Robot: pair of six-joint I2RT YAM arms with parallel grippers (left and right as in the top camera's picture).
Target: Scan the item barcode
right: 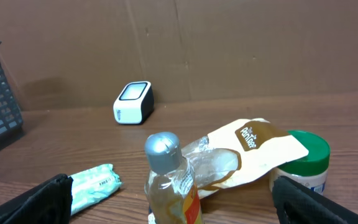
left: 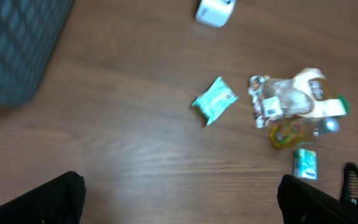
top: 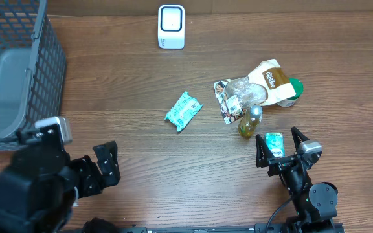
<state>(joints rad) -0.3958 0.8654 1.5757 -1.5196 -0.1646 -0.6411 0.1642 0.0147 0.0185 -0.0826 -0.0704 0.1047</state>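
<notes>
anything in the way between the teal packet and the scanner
Nothing visible. Only bare table lies between the packet and the scanner. The pile with the bottle sits off on the right arm's side, clear of that line.

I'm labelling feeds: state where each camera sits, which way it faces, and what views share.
Overhead: above the table, looking straight down on scanner, basket, packet and pile; both arms at the bottom edge, jaws open.
Left wrist: on the left arm, tilted down across the table toward packet and pile; its jaws fill the bottom corners.
Right wrist: low on the right arm, facing level toward the back wall, bottle nearest; its jaws in the bottom corners.
Shared: all three show scanner and packet.
</notes>
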